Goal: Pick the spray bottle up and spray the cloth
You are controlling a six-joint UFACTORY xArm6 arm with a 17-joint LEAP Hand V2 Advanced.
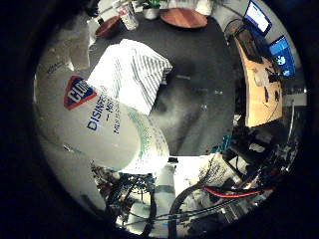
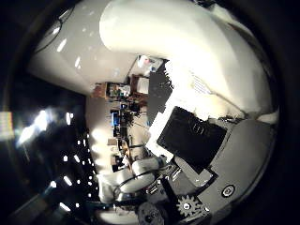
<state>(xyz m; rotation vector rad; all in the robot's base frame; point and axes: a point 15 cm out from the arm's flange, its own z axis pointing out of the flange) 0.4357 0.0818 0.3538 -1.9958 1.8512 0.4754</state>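
White plastic spray bottle (image 1: 94, 124) fills my palm, my hand (image 2: 197, 140) curled snug around it; striped cloth (image 1: 132, 74) lies on the dark worktop (image 1: 199, 74) beside it.

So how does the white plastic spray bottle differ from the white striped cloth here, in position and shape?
The white plastic spray bottle fills much of the view, close to the palm, while the white striped cloth lies farther off on the dark table. The bottle is smooth, rounded and rigid; the cloth is flat, soft and folded. The bottle carries a coloured label; the cloth shows thin grey stripes. Both are mainly white.
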